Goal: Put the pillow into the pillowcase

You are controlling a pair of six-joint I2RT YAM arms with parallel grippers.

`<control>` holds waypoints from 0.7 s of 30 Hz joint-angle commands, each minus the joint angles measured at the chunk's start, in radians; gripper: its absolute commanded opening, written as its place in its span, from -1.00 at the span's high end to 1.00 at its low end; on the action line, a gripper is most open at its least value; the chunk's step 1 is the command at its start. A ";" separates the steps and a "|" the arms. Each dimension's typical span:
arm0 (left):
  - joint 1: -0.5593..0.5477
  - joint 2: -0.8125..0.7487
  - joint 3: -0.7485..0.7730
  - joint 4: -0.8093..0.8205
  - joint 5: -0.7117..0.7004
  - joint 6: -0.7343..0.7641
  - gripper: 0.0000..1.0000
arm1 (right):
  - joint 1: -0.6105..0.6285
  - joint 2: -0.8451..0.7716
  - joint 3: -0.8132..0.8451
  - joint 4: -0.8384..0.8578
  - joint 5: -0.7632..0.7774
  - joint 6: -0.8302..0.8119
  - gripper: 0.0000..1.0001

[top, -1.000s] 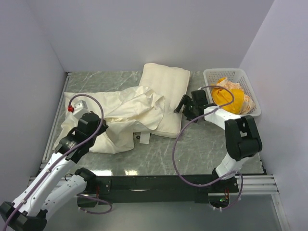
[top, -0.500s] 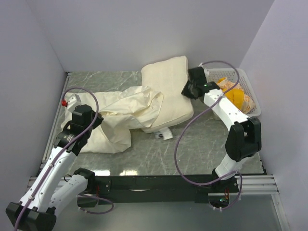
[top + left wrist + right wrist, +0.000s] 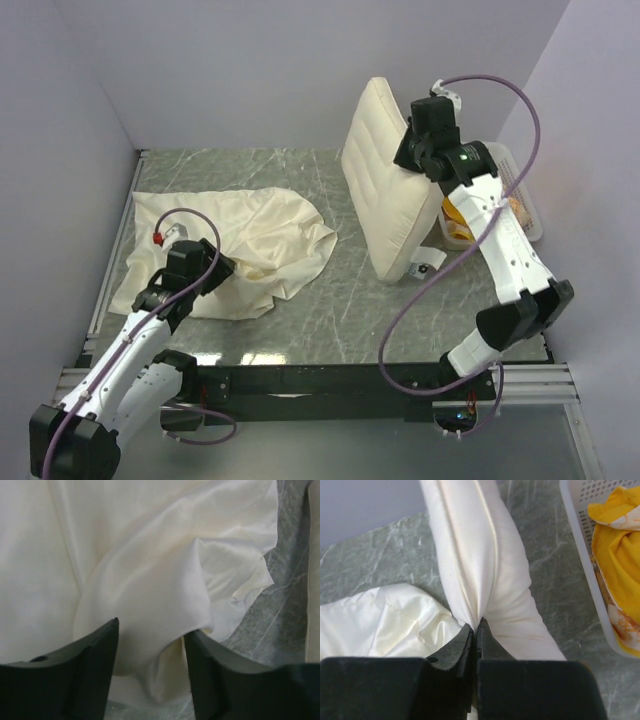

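Cream pillow [image 3: 395, 190] hanging nearly upright, its top edge clamped in the jaws of the right gripper [image 3: 476, 626], pillowcase [image 3: 240, 240] crumpled on the grey marbled table [image 3: 340, 310], one fold between the parted jaws of the left gripper [image 3: 151, 630], white basket [image 3: 527, 215], pale walls [image 3: 250, 70]

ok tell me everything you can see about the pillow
The pillow is a plump cream rectangle of padded fabric with stitched channels running along it and small white tags at its lower edge. It stands tilted on end, its lower end seeming to rest on the table. The right claw is shut on a pinch of fabric near its top. It stands apart from the pillowcase, to the left of the basket.
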 commanded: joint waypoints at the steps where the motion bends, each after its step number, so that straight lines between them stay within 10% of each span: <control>1: 0.005 -0.015 -0.030 0.103 0.047 -0.014 -0.38 | 0.027 -0.191 0.077 0.036 -0.002 -0.030 1.00; 8: -0.023 0.023 0.145 0.155 0.079 0.088 -0.95 | 0.035 -0.431 -0.115 0.100 -0.144 0.001 1.00; 14: -0.263 0.164 0.315 0.152 -0.063 0.135 -0.99 | 0.034 -0.485 -0.260 0.165 -0.243 -0.044 1.00; 21: -0.284 0.344 0.377 0.209 -0.062 0.107 -0.99 | -0.123 -0.306 -0.323 0.107 -0.260 -0.052 1.00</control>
